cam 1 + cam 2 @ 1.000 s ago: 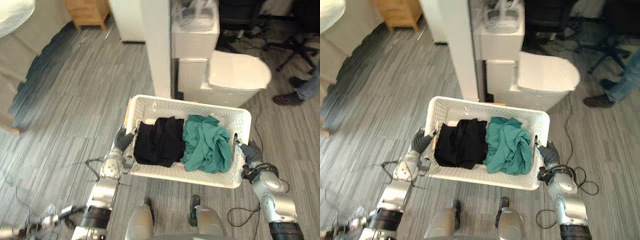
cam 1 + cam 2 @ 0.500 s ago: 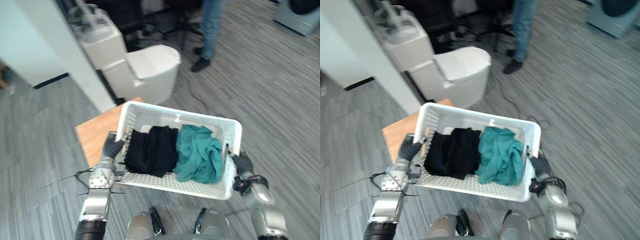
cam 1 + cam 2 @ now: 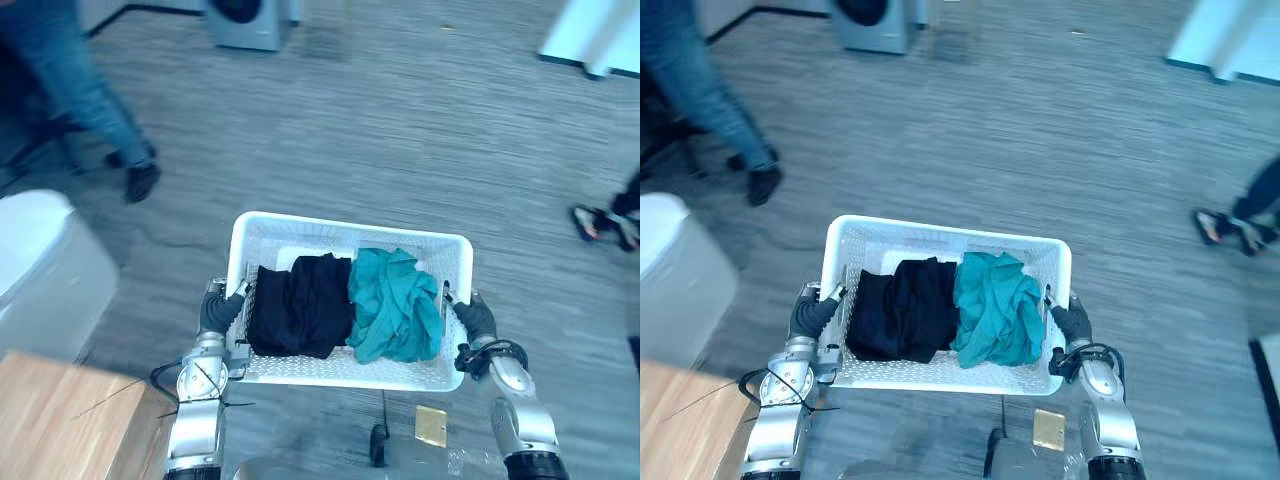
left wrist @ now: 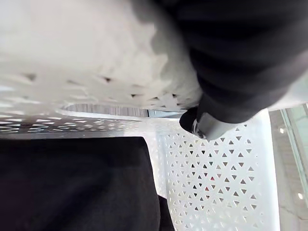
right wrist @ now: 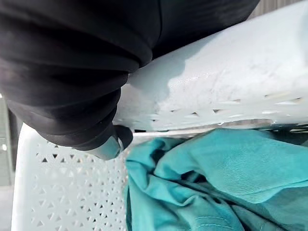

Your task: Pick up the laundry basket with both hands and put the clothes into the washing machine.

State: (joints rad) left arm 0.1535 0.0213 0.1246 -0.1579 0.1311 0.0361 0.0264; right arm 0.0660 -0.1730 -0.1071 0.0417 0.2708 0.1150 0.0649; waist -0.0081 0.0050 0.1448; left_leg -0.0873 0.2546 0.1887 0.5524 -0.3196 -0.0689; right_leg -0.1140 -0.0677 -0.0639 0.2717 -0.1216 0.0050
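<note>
A white perforated laundry basket [image 3: 340, 228] is held up in front of me, off the floor. Inside lie a black garment [image 3: 298, 318] on the left and a teal garment [image 3: 395, 314] on the right. My left hand [image 3: 216, 311] is curled round the basket's left rim, its thumb [image 4: 206, 126] hooked over the edge inside. My right hand [image 3: 474, 319] grips the right rim the same way, thumb [image 5: 108, 147] next to the teal cloth [image 5: 202, 178]. A washing machine [image 3: 246, 20] stands far off at the top of the eye views.
A white toilet stands at the left and a wooden surface [image 3: 60, 425] at the lower left. One person's legs [image 3: 95, 110] stand at the upper left, another's foot [image 3: 600, 220] at the right edge. Open grey floor [image 3: 400, 130] lies ahead.
The whole view has swung round: the white toilet went from ahead to my left, and the washing machine came into sight. Both hands keep their hold on the basket.
</note>
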